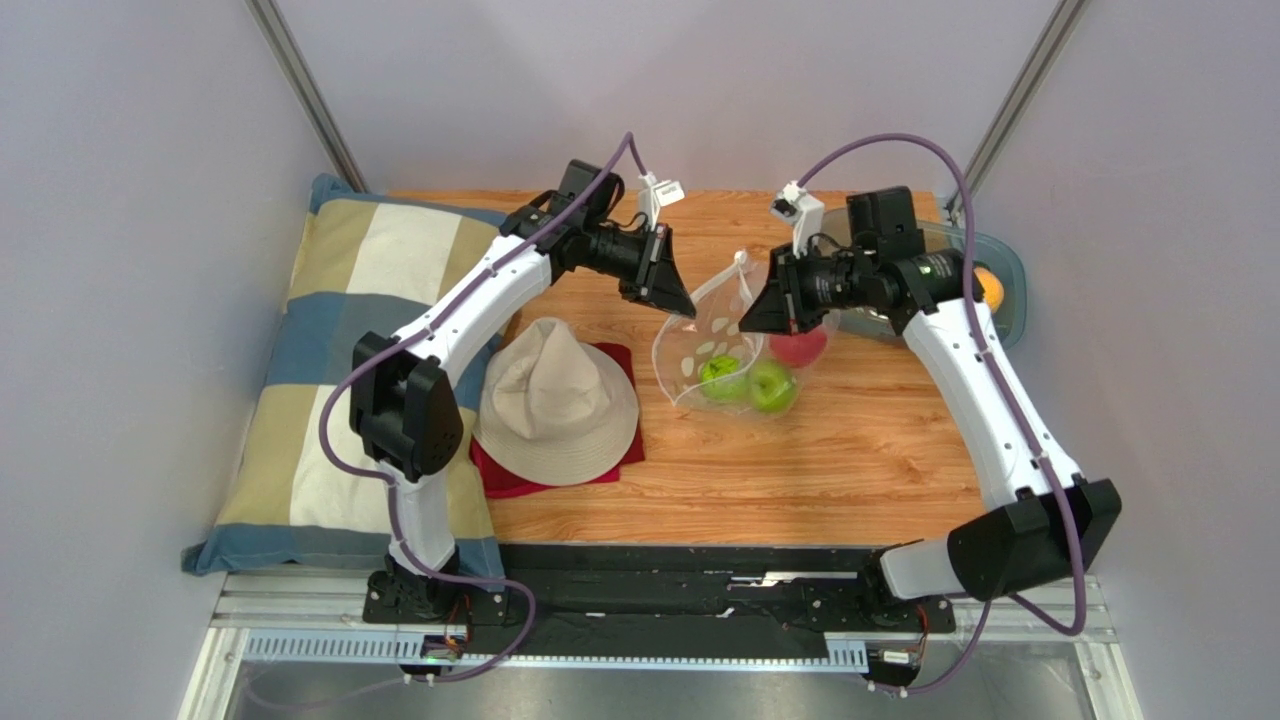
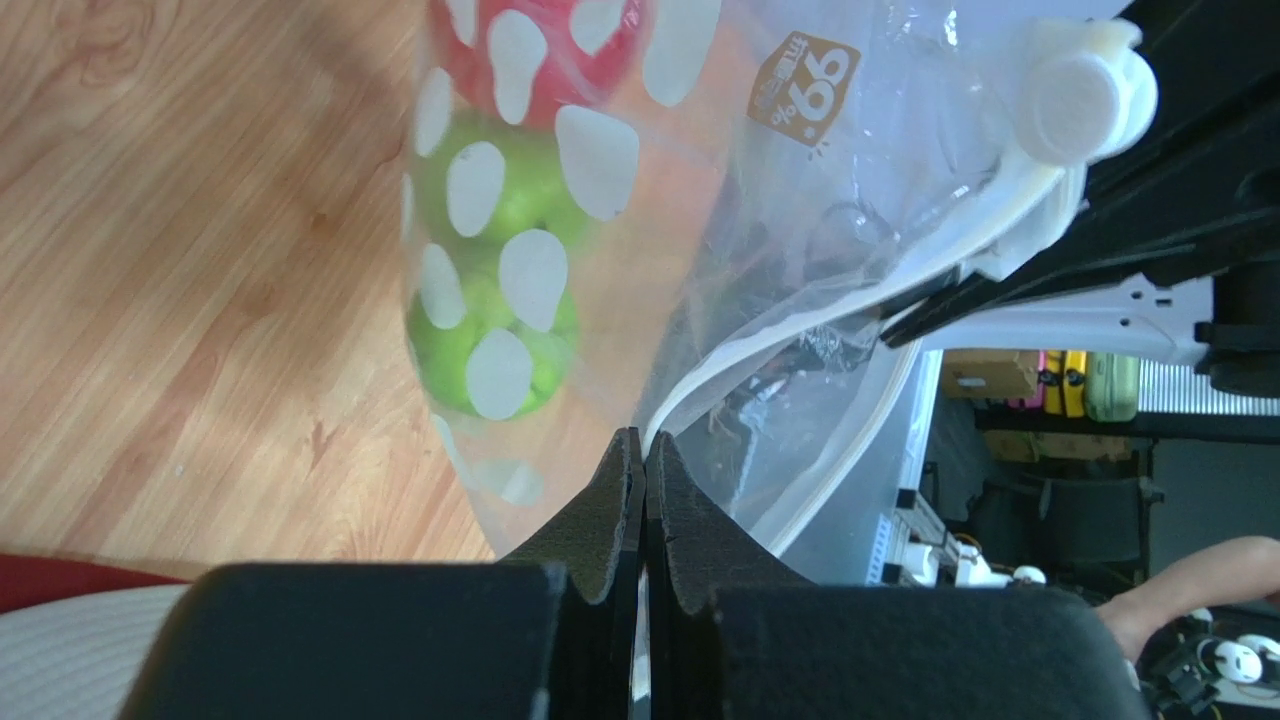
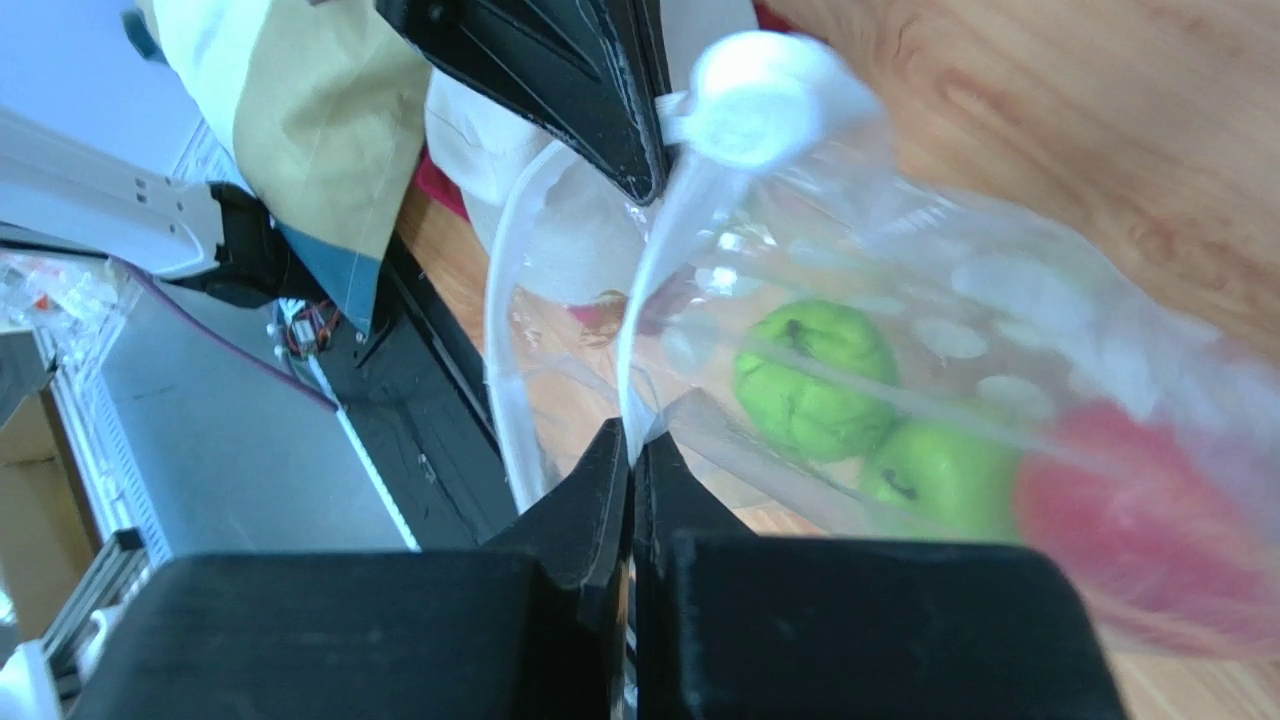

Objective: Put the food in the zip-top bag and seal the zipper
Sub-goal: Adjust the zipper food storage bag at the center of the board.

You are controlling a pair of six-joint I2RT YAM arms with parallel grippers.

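Observation:
The polka-dot zip-top bag (image 1: 706,360) hangs lifted between my two grippers above the table. Two green balls (image 1: 723,374) and a red ball (image 1: 801,348) lie inside it; they also show in the left wrist view (image 2: 496,300) and the right wrist view (image 3: 812,375). My left gripper (image 1: 679,294) (image 2: 645,443) is shut on the bag's mouth edge. My right gripper (image 1: 760,309) (image 3: 631,443) is shut on the zipper (image 3: 661,270) at the other side. The mouth gapes between them, and a white slider knob (image 3: 766,98) sits on the strip. An orange ball (image 1: 987,284) lies in the tray. The grapes and the dark green piece are hidden.
A beige hat (image 1: 556,398) lies on a red cloth (image 1: 631,447) at the left of the wooden table (image 1: 842,465). A checked pillow (image 1: 323,360) lies beyond the left edge. A grey translucent tray (image 1: 1016,300) stands at the back right.

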